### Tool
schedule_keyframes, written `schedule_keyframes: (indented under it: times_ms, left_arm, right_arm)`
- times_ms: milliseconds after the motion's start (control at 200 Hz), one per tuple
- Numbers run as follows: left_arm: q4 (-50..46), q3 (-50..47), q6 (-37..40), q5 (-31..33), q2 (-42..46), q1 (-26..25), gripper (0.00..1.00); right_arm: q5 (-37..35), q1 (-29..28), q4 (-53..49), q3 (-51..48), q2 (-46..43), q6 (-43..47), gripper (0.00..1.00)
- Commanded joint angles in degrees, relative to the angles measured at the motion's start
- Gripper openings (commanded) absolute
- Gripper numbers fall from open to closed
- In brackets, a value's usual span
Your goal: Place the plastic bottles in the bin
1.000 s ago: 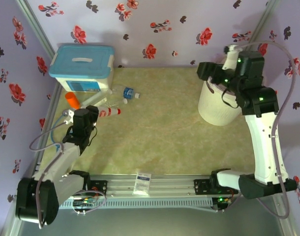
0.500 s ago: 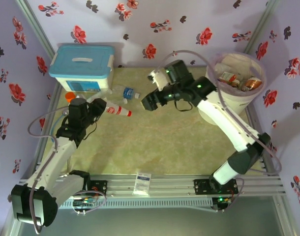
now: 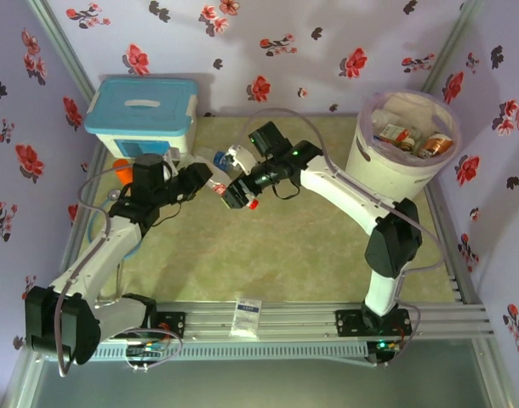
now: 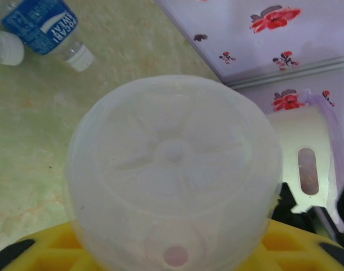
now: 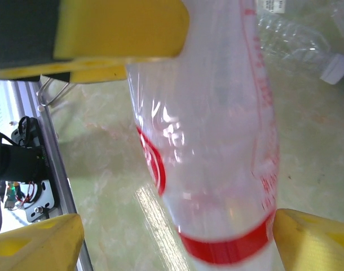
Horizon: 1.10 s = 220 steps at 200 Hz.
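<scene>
Green tabletop [image 3: 285, 246], left arm [image 3: 102, 255] stretched inward, fingers [image 4: 51, 251] clamping bottle [image 5: 217, 141]

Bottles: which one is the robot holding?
The clear bottle with the red label, gripped by the left gripper. The blue-labelled bottle lies on the table, and another bottle lies beside it.

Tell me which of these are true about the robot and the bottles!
1. The left pincer holds a clear bottle with red print. True.
2. The bin has bottles in it. True.
3. The right pincer hangs over the bin. False: it is open around that same held bottle, away from the bin.
4. The box lid is red. False: it is light blue.
5. A blue-labelled bottle lies on the table. True.
</scene>
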<state>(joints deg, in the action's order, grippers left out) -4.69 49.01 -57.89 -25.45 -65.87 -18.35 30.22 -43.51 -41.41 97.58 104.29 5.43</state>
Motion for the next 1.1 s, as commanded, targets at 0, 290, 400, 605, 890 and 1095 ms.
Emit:
schedule_keyframes:
  times_ms: [0, 290, 400, 605, 890, 1095]
  left_arm:
    - [3.66, 1.87, 0.15, -2.78, -0.28, -0.77, 0.46]
    - [4.88, 1.62, -1.09, -2.85, -0.62, -1.47, 0.46]
    - [5.21, 1.47, -1.48, -2.85, -0.75, -1.54, 0.45]
    - [5.95, 1.26, -1.66, -2.85, -1.59, -1.52, 0.46]
    - [9.54, -0.53, -0.81, -2.86, -1.77, -0.97, 0.93]
    - [6.6, -1.73, 1.9, -2.47, 1.7, 1.94, 1.0]
  right_arm:
    - [4.06, 0.09, 2.15, 2.35, 1.11, -0.4, 0.87]
    - [4.29, 1.36, 3.7, 2.97, 3.0, -2.09, 0.69]
    - [4.85, 1.59, 4.35, 3.15, 3.33, -2.27, 0.68]
    - [5.25, 2.02, 3.68, 4.26, 3.92, -2.17, 0.61]
    - [2.33, 2.94, 1.41, 5.33, 1.08, -2.41, 0.53]
    - [-10.4, 7.34, -6.77, 10.52, -3.42, -2.79, 0.51]
